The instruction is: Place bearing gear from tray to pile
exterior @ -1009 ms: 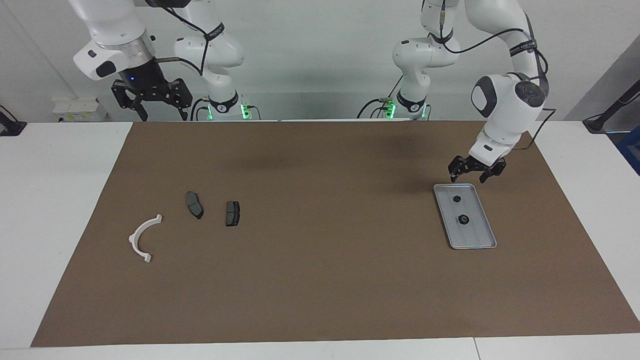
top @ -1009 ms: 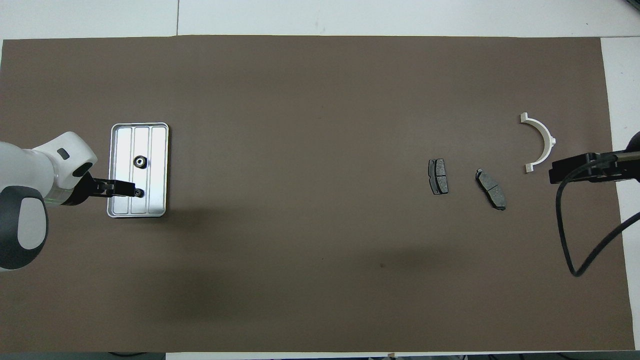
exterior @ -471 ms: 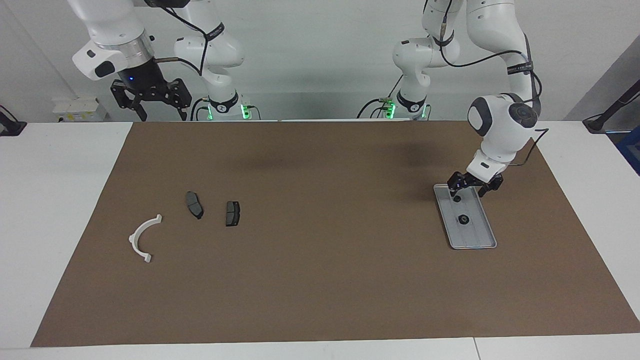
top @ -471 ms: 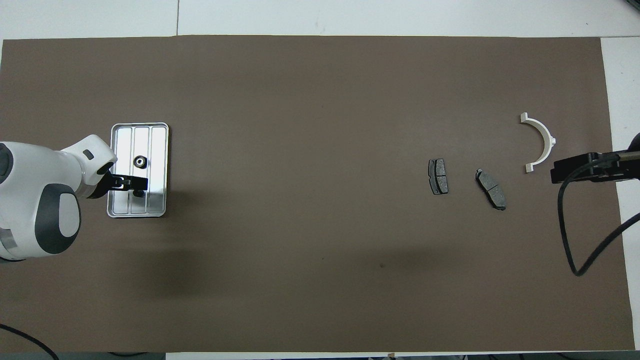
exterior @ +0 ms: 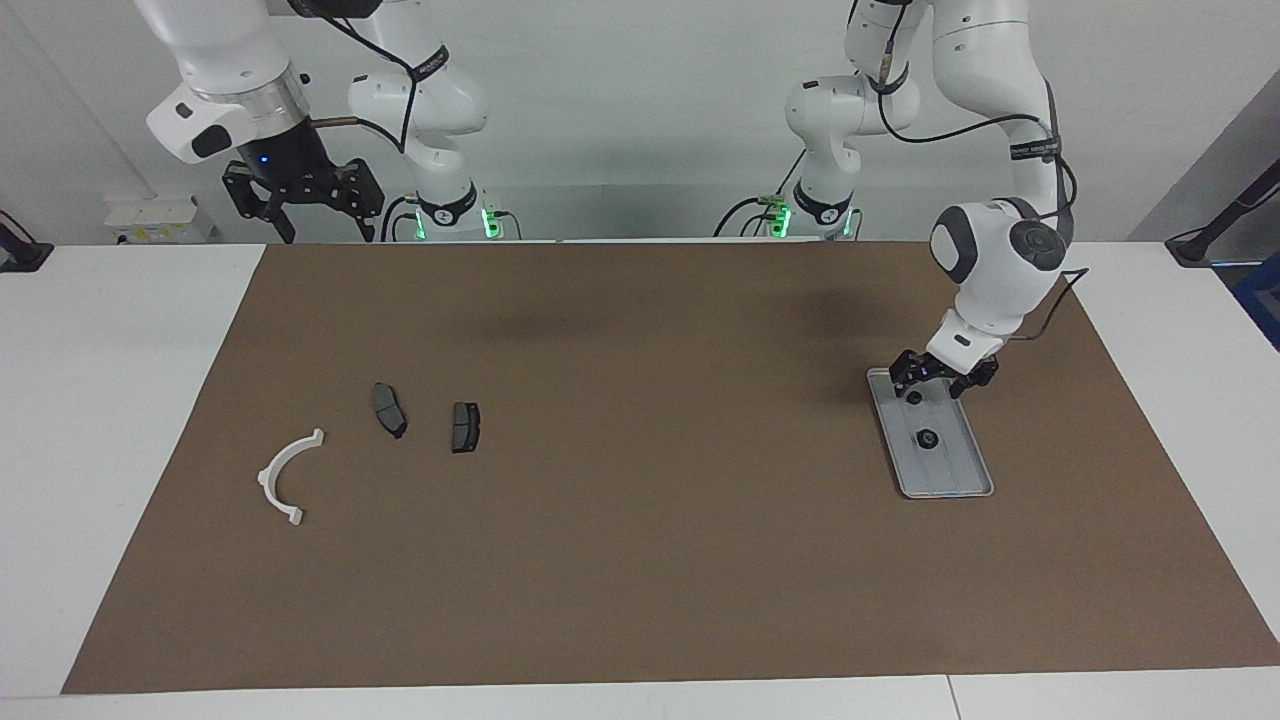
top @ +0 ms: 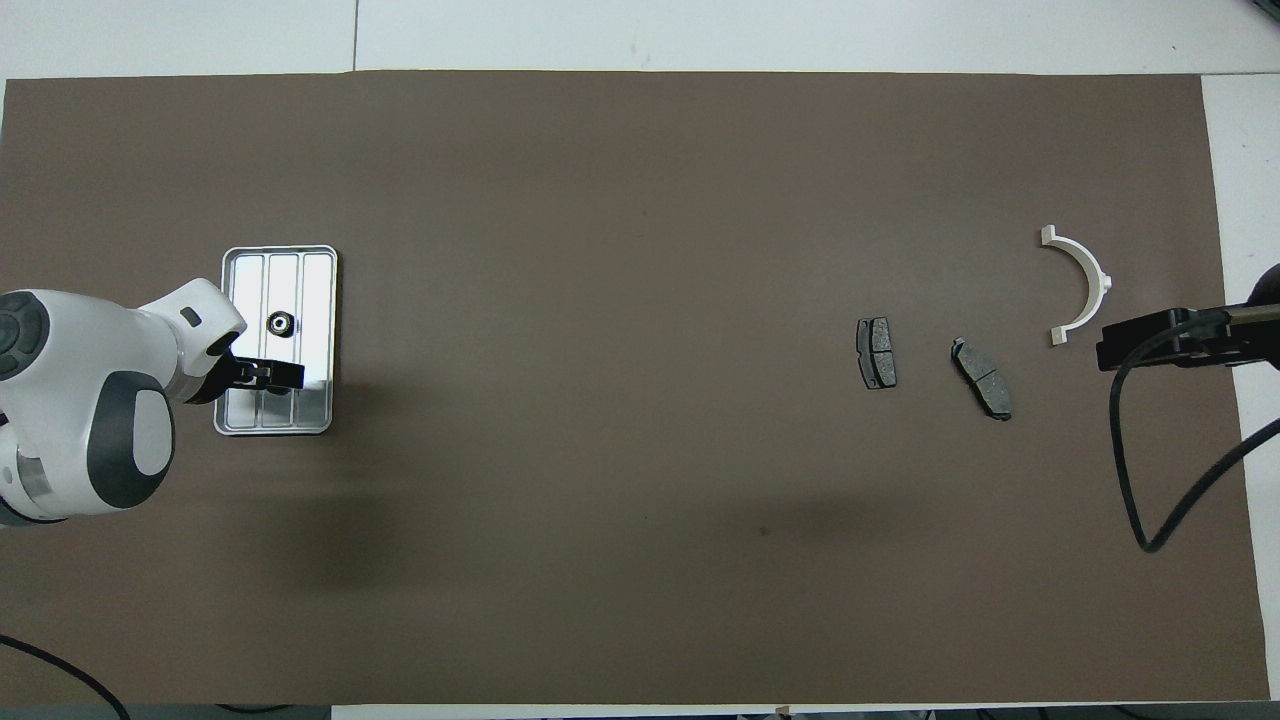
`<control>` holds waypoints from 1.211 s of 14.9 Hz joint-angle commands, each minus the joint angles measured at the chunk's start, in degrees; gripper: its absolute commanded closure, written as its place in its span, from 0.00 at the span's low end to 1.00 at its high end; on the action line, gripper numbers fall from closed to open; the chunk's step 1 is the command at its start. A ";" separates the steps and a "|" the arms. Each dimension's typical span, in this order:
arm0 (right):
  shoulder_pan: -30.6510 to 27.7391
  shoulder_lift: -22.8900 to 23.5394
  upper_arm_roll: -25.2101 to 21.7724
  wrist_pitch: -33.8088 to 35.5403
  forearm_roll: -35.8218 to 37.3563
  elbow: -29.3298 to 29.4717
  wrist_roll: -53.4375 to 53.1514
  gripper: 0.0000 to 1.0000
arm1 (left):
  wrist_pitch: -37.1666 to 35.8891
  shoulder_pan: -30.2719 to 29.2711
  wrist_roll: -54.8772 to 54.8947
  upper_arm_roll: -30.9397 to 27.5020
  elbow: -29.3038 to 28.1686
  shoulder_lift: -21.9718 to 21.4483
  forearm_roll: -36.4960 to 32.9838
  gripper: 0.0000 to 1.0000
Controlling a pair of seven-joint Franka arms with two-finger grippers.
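The silver-grey tray (exterior: 952, 478) lies toward the left arm's end of the brown mat; it also shows in the overhead view (top: 315, 280). Two small dark bearing gears lie in it: one at mid-tray (exterior: 927, 438) (top: 279, 323), one at the end nearer to the robots (exterior: 914, 397). My left gripper (exterior: 936, 380) (top: 283, 377) is open and low over that nearer gear, which it hides in the overhead view. The pile is two dark brake pads (exterior: 389, 409) (exterior: 465, 426) and a white half-ring bracket (exterior: 288, 475) toward the right arm's end. My right gripper (exterior: 303, 212) waits open, high above the table's edge.
The brown mat (exterior: 640, 560) covers most of the white table. The right arm's black cable (top: 1150, 480) hangs over the mat's edge near the bracket (top: 1080, 285) and the pads (top: 876, 352) (top: 982, 377).
My left gripper has come down and moved out over the tray's near end, and now stands low over the nearer gear. The right arm has barely moved.
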State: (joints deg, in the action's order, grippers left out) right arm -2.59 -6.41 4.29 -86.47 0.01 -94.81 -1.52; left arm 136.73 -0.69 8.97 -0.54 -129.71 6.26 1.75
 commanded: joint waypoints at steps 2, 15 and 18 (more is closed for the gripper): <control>0.13 -1.06 0.36 -8.95 -1.68 -7.47 -0.67 0.00 | 0.64 -0.54 0.43 0.19 -1.95 -1.24 -0.43 0.05; 6.98 12.21 0.54 -29.27 -1.68 -14.52 -7.35 0.00 | 1.52 -0.36 0.34 0.28 -2.74 -0.46 -0.52 0.08; 7.16 14.15 0.54 -30.68 -1.68 -14.26 -7.35 0.00 | 1.52 -0.36 0.34 0.28 -2.74 -0.45 -0.52 0.11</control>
State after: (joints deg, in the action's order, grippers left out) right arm 4.71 6.86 4.85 -115.78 -0.05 -109.34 -8.53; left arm 136.76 -0.69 8.97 -0.46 -131.13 6.25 1.75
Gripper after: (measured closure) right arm 0.000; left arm 0.097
